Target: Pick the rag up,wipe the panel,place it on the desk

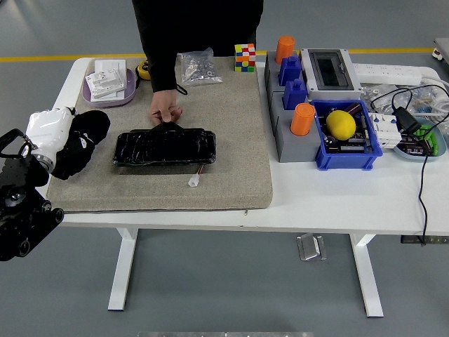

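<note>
- At the left edge of the frame, your left hand [74, 140] sits over the middle of the grey mat's left edge, fingers curled around the dark rag [83, 144], which bunches out from under the white cuff.
- Treat the rag as soft, light and limp: you can expect it to drape and fold, so hold it by a gathered bunch rather than a loose corner.
- Just right of the hand, the black panel [165, 147] lies flat at the mat's middle; it looks glossy and probably slippery, rigid enough to press on.
- At the panel's far edge, a person's hand [165, 112] pinches it, which should steady it.
- Your right hand is out of view.
- For the set-down, bare table [337, 189] shows at the lower right.
</note>
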Robot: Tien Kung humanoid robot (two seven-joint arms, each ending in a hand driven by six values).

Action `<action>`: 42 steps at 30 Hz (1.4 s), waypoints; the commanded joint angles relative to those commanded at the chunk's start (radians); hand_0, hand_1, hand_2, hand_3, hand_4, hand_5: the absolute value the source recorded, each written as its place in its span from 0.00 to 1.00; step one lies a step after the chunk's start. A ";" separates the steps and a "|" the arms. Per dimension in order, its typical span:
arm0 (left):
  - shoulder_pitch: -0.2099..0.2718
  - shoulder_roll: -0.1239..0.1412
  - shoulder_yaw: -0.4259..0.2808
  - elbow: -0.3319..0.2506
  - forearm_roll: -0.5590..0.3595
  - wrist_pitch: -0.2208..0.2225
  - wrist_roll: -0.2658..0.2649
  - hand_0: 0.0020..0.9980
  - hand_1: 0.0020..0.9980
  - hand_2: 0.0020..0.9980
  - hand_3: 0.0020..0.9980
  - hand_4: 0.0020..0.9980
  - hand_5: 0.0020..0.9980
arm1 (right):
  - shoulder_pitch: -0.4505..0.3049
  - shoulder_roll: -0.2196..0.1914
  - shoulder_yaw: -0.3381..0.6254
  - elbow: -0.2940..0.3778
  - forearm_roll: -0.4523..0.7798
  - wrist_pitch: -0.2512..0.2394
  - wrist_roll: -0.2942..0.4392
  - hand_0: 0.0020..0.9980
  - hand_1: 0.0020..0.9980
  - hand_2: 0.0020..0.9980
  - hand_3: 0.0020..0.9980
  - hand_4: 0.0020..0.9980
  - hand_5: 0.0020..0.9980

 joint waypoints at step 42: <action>0.013 0.007 -0.004 -0.020 -0.099 -0.071 -0.039 0.36 0.64 0.76 0.61 0.84 0.39 | -0.001 0.012 0.023 0.000 -0.036 -0.005 -0.006 0.75 0.68 0.71 0.60 0.95 0.59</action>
